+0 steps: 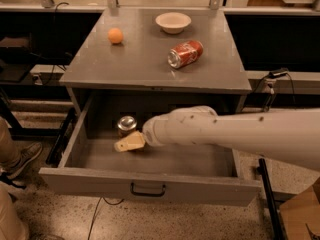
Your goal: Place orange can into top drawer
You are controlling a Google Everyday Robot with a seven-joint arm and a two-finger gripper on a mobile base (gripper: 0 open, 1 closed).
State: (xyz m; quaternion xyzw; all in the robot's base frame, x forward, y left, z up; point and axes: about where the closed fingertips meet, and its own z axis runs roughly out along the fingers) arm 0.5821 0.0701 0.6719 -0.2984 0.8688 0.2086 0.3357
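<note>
The orange can (126, 124) stands upright on the floor of the open top drawer (90, 181), towards its back left; its silver top shows. My gripper (127, 140) reaches into the drawer from the right and sits just in front of the can, low over the drawer floor. One cream finger (130, 143) shows apart from the can; the other is hidden behind it. The gripper looks open and holds nothing. The drawer's dark bail handle (148, 189) is at the centre of its front panel.
On the cabinet top (100, 64) lie a red-orange can (185, 53) on its side, a small orange ball (115, 35) and a white bowl (173, 22). A person's shoe and leg (17, 161) are at the left. Cables hang at the right.
</note>
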